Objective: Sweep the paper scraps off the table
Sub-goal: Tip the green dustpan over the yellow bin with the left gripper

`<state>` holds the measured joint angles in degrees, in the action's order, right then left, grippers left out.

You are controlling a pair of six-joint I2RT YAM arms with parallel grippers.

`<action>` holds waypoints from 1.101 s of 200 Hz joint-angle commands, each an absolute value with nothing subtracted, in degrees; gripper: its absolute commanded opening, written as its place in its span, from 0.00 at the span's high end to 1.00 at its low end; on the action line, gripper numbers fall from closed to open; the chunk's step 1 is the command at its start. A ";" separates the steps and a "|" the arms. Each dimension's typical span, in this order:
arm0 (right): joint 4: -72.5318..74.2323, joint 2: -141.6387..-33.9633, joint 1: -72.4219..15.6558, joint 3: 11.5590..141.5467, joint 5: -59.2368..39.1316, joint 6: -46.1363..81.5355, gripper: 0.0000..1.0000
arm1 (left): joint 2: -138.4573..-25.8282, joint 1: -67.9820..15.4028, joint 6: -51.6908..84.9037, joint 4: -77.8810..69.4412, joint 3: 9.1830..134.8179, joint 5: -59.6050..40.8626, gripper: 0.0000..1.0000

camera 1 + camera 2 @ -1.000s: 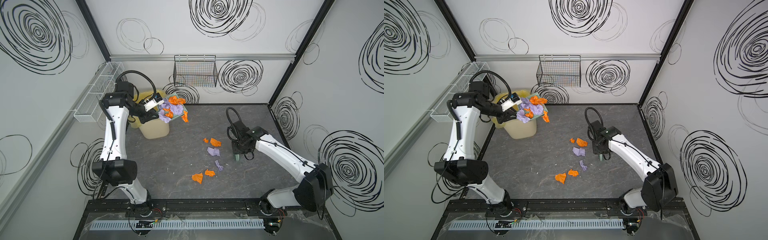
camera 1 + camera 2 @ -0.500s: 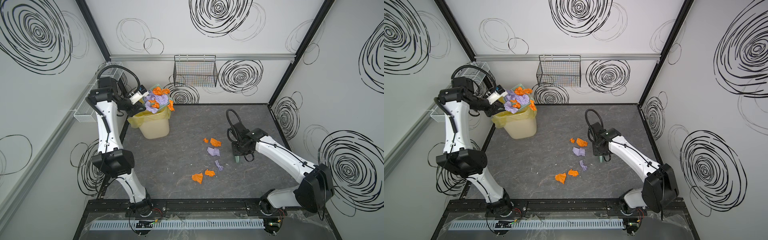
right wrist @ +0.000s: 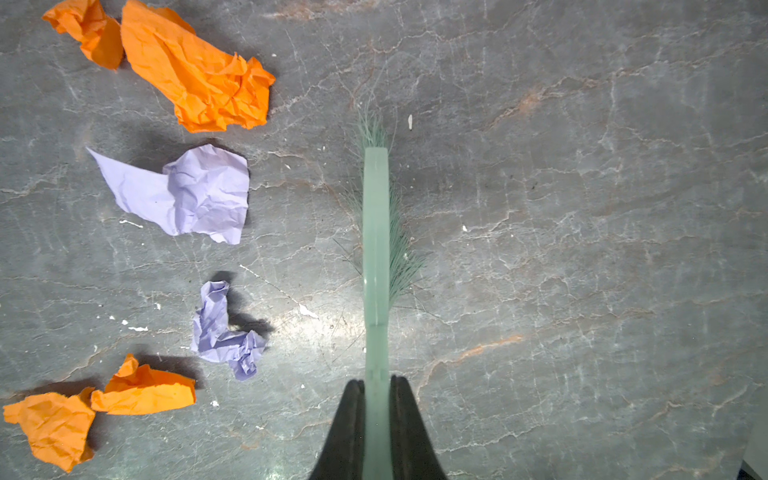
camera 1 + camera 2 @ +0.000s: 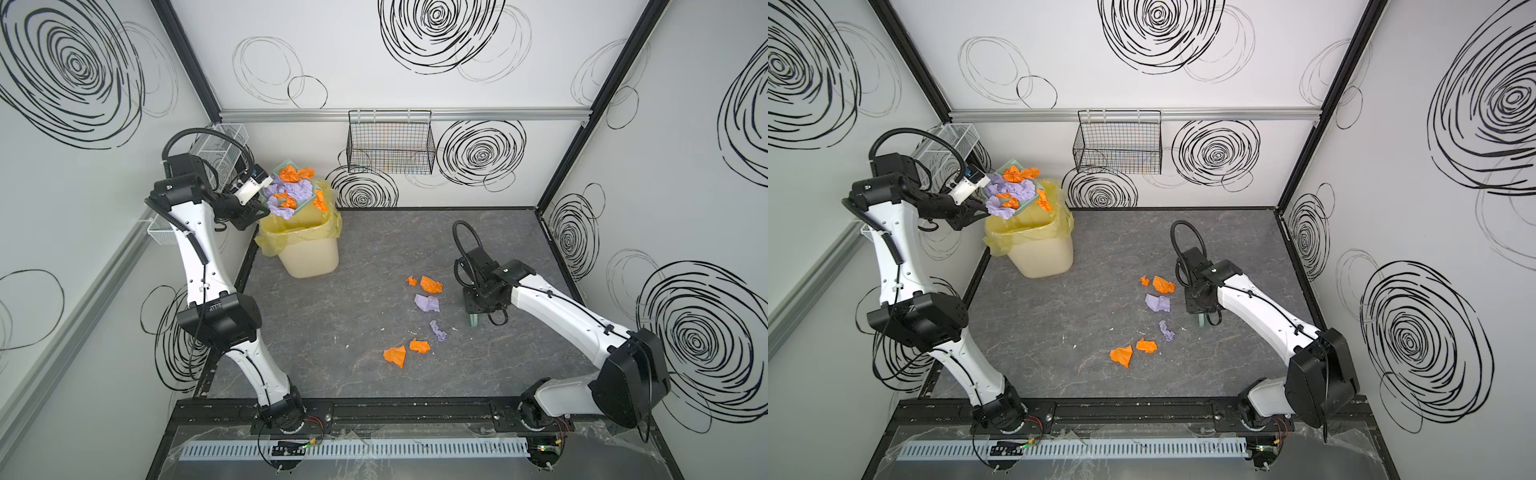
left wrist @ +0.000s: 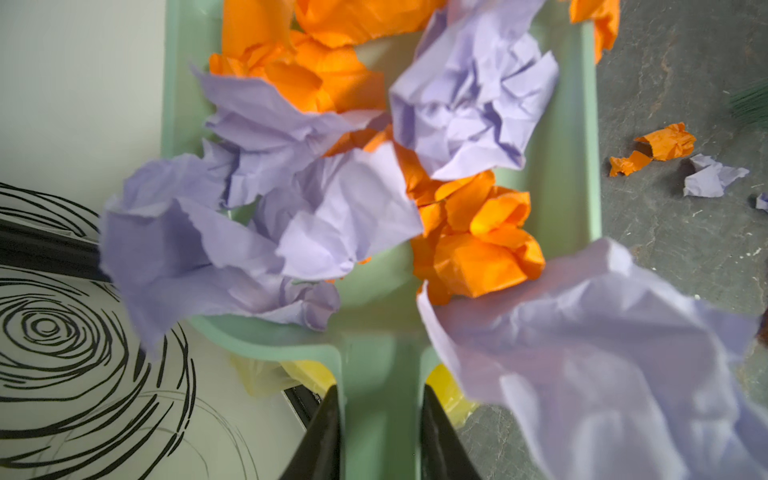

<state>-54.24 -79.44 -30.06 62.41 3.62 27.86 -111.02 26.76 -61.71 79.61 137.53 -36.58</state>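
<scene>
My left gripper is shut on the handle of the mint-green dustpan. It holds the pan tilted above the yellow-lined bin at the back left of the table. Orange and lavender paper scraps fill the pan. One blurred lavender scrap hangs over its rear edge beside the handle. Several more paper scraps lie in a loose line on the table, also visible in the right wrist view. My right gripper is shut on the green brush, bristles on the table just right of them.
A black wire basket hangs on the back wall. A white wire basket hangs on the left wall behind my left arm. White walls close in three sides. Tiny white paper crumbs dot the table near the scraps.
My left arm has swung the loaded dustpan leftward, from the bin's right side to above the bin. The right arm and the brush have not moved.
</scene>
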 commanded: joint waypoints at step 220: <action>-52.61 -79.42 -32.67 58.16 3.52 29.62 1.00 | -113.05 22.32 -75.76 77.14 140.78 -9.46 1.00</action>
<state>-51.70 -78.96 -32.03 60.14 4.43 28.56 -114.48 24.21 -72.53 78.98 139.68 -14.72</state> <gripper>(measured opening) 0.106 0.288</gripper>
